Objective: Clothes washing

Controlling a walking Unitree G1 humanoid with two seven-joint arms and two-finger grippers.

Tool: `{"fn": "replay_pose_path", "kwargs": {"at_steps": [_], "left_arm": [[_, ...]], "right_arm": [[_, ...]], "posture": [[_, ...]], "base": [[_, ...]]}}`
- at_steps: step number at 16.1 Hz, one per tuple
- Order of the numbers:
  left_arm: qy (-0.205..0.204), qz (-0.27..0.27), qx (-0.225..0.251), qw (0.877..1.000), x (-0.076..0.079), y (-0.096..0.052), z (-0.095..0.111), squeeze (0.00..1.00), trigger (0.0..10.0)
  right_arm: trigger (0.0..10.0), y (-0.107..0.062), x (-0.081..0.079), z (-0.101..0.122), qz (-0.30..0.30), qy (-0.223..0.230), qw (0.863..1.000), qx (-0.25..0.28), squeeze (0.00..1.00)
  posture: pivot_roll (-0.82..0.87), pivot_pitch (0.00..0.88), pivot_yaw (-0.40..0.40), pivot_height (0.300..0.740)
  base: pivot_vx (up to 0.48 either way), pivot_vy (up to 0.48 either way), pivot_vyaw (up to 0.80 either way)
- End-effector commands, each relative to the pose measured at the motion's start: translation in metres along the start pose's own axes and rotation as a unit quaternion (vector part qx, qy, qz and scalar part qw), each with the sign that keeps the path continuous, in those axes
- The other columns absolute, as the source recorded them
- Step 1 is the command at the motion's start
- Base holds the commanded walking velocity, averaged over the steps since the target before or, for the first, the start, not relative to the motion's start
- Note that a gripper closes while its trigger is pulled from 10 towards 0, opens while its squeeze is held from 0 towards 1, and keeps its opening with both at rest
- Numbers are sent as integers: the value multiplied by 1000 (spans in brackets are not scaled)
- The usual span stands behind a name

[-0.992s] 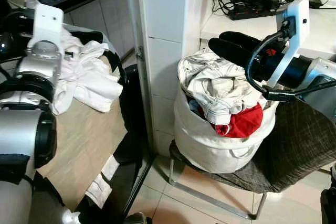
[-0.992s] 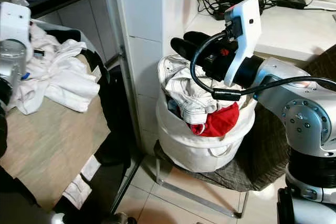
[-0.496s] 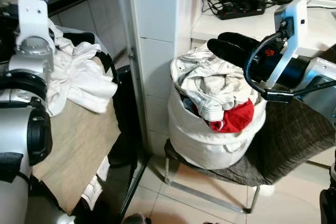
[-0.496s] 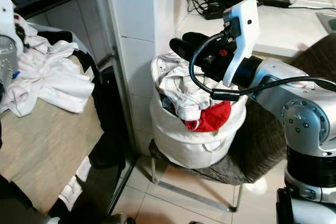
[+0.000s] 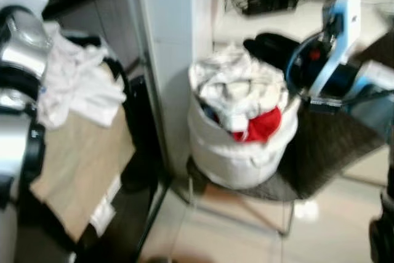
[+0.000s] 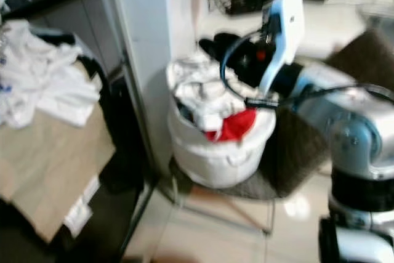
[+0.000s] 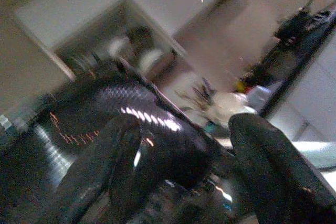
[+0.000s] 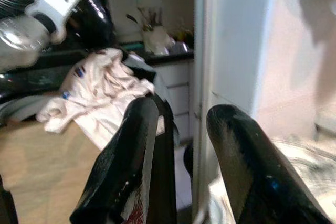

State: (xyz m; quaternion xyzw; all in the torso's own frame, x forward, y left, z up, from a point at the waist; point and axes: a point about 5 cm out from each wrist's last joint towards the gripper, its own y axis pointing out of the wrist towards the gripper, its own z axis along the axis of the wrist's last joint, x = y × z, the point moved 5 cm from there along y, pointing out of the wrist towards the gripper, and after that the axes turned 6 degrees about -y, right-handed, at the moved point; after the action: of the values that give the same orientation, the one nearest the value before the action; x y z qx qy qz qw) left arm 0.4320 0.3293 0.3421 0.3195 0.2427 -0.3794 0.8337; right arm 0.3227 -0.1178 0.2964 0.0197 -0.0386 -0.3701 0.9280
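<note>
We see the head views blurred. A round white fabric laundry basket [image 5: 237,152] sits on a dark grey cushioned chair with a metal frame [image 5: 326,152], just beside a white tiled pillar [image 5: 169,41]. The basket is heaped above its rim with crumpled white clothes [image 5: 237,87], and a red garment [image 5: 261,124] shows at the side nearer the right arm.

Our right arm reaches in from the right, its silver forearm roughly level and its white wrist-camera housing [image 5: 345,35] raised above the wrist. The right end effector [image 5: 268,46] points toward the pillar and hovers just above the far rim of the basket, near the white clothes; we cannot tell whether it touches them. In the right wrist view its two long black fingers [image 8: 131,150] stand apart with nothing between them, so it is released.

Our left arm [image 5: 18,90] is raised close to the camera at the left edge, forearm upright. In the left wrist view the left end effector [image 7: 184,161] has its two fingers spread, grasping nothing.

A second pile of white garments [image 5: 77,87] lies on a beige cloth-covered surface [image 5: 80,164] on the left, well apart from the basket.
</note>
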Motion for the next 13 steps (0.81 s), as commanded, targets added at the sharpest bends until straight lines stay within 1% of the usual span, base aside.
{"fn": "replay_pose_path", "kwargs": {"at_steps": [1, 2, 3, 4, 5, 6, 7, 8, 9, 10, 11, 12, 13], "left_arm": [[-43, -18, 8, 999, 0, 2, 14, 0, 10000], [-101, -59, -8, 993, 14, 0, 14, 0, 10000], [-199, -141, -21, 969, 43, -8, 21, 0, 10000], [-274, -201, -25, 940, 65, -17, 31, 0, 10000], [-348, -280, -42, 894, 100, -36, 36, 0, 10000], [-358, -338, -86, 866, 131, -55, 23, 0, 10000], [-344, -361, -112, 860, 143, -65, 13, 0, 10000], [-338, -393, -145, 843, 157, -78, 2, 0, 10000], [-325, -404, -156, 841, 161, -82, -6, 0, 10000], [-276, -419, -157, 851, 163, -86, -15, 0, 10000], [-232, -404, -153, 872, 159, -83, -25, 0, 10000], [-174, -371, -145, 900, 150, -77, -39, 0, 10000], [-148, -350, -144, 914, 144, -73, -46, 0, 10000]], "right_arm": [[10000, -1, 3, 3, -11, -4, 1000, 5, 0], [10000, -1, 2, 3, -12, -2, 1000, 6, 0], [10000, -2, 2, 2, -14, 0, 1000, 7, 0], [10000, -2, 2, 2, -14, 3, 1000, 7, 0], [10000, -4, 0, -1, -14, 8, 1000, 6, 0], [10000, -6, -5, -5, -7, 11, 1000, 2, 0], [10000, -7, -9, -7, 1, 11, 1000, -2, 0], [10000, -9, -19, -12, 23, 9, 1000, -13, 0], [10000, -12, -25, -16, 38, 6, 999, -24, 0], [10000, -15, -30, -23, 48, 1, 998, -40, 0], [10000, -17, -30, -35, 43, -18, 997, -67, 0], [10000, -18, -26, -48, 26, -41, 994, -98, 0], [10000, -19, -25, -54, 18, -49, 993, -110, 0]], "posture": [[-45, 0, 68, 740], [-45, 0, 68, 740], [-42, 0, 68, 740], [-41, 0, 69, 740], [-43, 0, 73, 740], [-47, 0, 76, 740], [-48, 0, 77, 740], [-56, 0, 83, 740], [-57, 0, 84, 740], [-57, 0, 84, 740], [-57, 0, 83, 740], [-57, 0, 81, 740], [-55, 0, 77, 740]], "base": [[0, 0, 0], [0, 0, 0], [0, 0, 0], [0, 0, 0], [0, 0, 0], [0, 0, 0], [0, 0, 0], [0, 0, 0], [0, 0, 0], [0, 0, 0], [0, 0, 0], [0, 0, 0], [0, 0, 0]]}}
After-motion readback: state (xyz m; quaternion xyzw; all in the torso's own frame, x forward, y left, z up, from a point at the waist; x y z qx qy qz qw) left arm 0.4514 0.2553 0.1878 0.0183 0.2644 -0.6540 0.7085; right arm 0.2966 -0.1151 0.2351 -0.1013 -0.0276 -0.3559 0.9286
